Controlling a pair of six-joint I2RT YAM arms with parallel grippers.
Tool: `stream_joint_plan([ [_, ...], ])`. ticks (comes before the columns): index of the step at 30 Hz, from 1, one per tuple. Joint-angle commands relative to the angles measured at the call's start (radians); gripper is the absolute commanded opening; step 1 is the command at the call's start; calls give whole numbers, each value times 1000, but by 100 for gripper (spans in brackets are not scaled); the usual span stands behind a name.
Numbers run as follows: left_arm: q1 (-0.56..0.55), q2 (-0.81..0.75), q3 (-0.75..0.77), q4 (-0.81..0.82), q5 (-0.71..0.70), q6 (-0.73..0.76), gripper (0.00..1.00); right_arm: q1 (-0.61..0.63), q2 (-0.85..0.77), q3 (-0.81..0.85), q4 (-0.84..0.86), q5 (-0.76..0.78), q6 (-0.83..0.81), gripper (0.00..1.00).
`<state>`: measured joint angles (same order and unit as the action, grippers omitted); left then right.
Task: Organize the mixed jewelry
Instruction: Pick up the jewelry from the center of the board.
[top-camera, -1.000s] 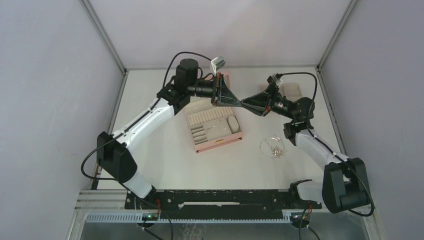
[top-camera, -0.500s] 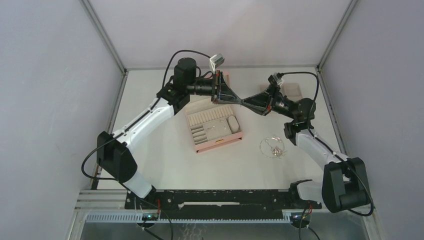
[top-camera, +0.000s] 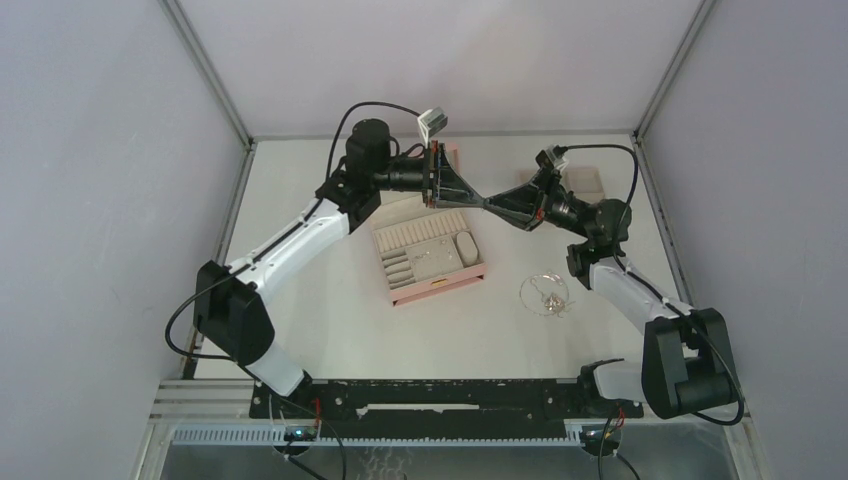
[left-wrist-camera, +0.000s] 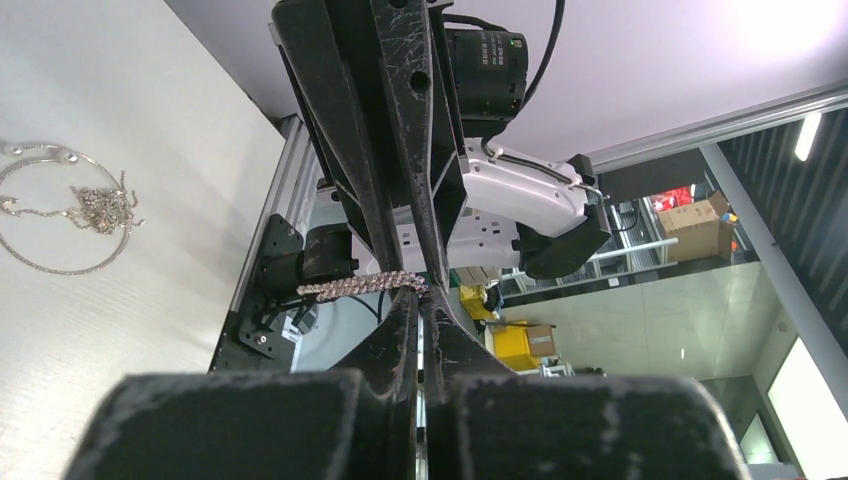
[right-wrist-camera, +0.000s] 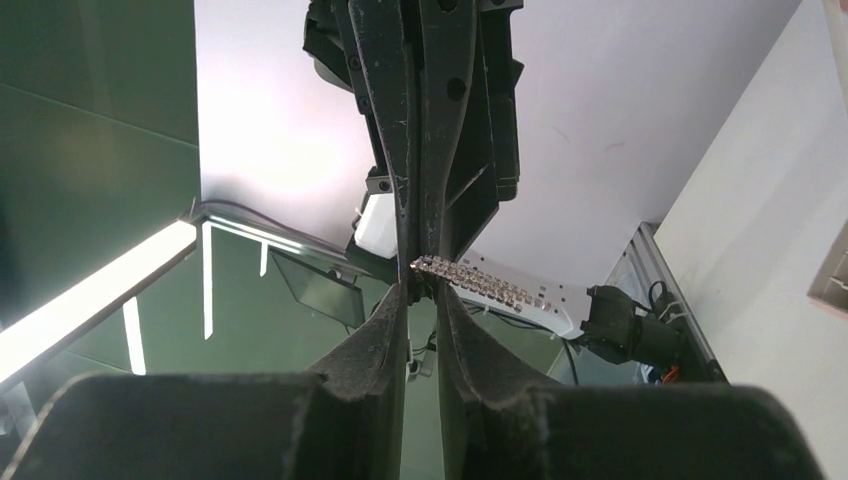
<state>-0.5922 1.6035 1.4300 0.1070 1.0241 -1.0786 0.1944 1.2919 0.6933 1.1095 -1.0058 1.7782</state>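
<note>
One o'clock off the pink box (top-camera: 440, 288): left gripper (left-wrist-camera: 420, 295) pinches rhinestone strip (left-wrist-camera: 360, 285), right gripper (right-wrist-camera: 420, 285) slightly parted (clamp fully before releasing).

**One piece aloft, others on the worktop**

A short silver strip (left-wrist-camera: 360, 285), set with a row of tiny glittering stones, hangs roughly level in the air. It is above the worktop (top-camera: 330, 320), at about 1 o'clock from its centre. One end sits at the closed tips of the left claw (left-wrist-camera: 420, 305), just where the right claw (right-wrist-camera: 422, 292) meets them with its tips slightly apart. The rest juts out free to one side. The thin chain necklace (top-camera: 545, 292) lies flat in a round loop at about 4 o'clock from centre. Small silver bits (top-camera: 560, 306) are bunched within the loop, toward its 4 o'clock rim.
</note>
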Motion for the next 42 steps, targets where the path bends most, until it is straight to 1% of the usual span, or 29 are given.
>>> stream_joint_plan([
  [1, 5, -20, -9, 61, 16, -20, 0, -16, -3, -14, 128, 18, 39, 21],
  [9, 5, -18, -12, 68, 19, -23, 0, -19, 9, -17, 161, 19, 59, 23],
  [16, 5, -19, -14, 75, 21, -28, 0, -18, 12, -17, 165, 20, 60, 31],
  [18, 5, -18, -15, 76, 20, -28, 0, -19, 15, -17, 173, 24, 64, 31],
  [29, 5, -15, -18, 76, 20, -32, 0, -17, 42, -16, 241, 42, 106, 30],
  [42, 5, -10, -25, 77, 16, -33, 0, -18, 54, 13, 256, 26, 113, 27],
])
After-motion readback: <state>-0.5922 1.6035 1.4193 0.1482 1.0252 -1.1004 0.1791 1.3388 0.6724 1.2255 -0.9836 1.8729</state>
